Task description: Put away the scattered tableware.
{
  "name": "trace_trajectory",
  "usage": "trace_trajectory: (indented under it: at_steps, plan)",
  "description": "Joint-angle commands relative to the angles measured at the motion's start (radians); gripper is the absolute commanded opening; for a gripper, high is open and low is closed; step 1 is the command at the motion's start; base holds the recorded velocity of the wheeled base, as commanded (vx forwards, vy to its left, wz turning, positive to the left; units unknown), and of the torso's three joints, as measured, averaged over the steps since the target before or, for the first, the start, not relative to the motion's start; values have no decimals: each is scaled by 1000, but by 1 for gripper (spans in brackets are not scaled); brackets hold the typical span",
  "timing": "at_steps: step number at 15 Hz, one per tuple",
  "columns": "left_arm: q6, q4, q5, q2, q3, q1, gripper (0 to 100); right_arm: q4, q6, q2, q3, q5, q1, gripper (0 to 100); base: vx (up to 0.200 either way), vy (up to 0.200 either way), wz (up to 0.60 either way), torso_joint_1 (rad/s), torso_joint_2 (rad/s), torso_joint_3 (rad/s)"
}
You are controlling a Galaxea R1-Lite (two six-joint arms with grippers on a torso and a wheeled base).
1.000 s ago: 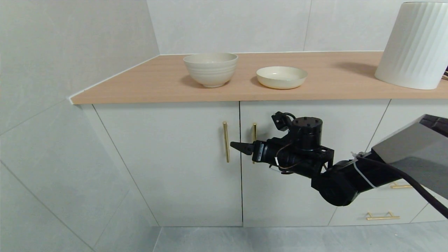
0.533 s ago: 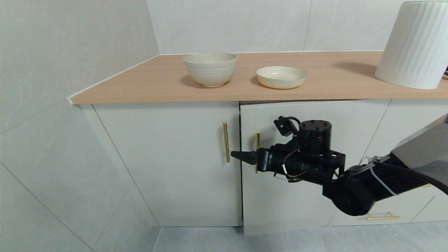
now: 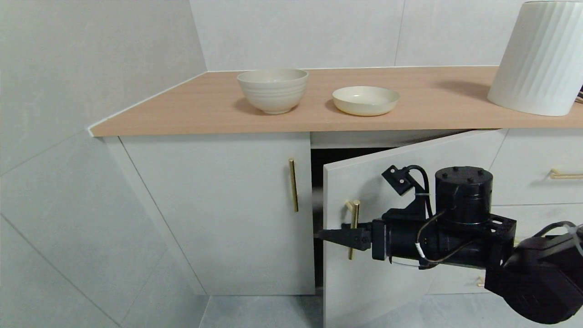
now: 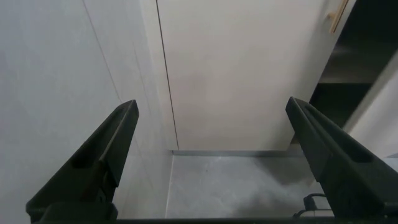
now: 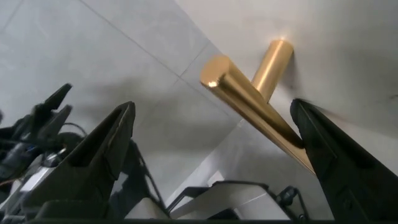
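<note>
The right cabinet door (image 3: 391, 157) has swung partly open as the right hand (image 3: 328, 235) drew back at its handle (image 3: 354, 214).

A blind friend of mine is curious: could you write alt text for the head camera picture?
The robot's right hand straddles the brass handle of a partly open cabinet door. On the wooden counter above stand a ribbed bowl and a shallow dish.

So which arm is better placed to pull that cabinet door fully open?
Right. The right gripper straddles the gold handle of the partly open door; the left gripper hangs open, low, facing the closed door.
</note>
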Motion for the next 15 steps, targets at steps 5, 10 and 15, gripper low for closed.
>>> trace_trajectory:
  at_steps: [5, 10, 15]
  plan:
    - [0, 0, 1, 0, 0, 0, 100, 0, -2, -103, 68, 5, 28, 100, 0, 0, 0, 0, 0, 0]
    - [7, 0, -1, 0, 0, 0, 100, 0, -2, -115, 80, 7, 39, 100, 0, 0, 0, 0, 0, 0]
    - [9, 8, -143, 34, -149, -6, 100, 2, -2, -115, 80, 5, 39, 100, 0, 0, 0, 0, 0, 0]
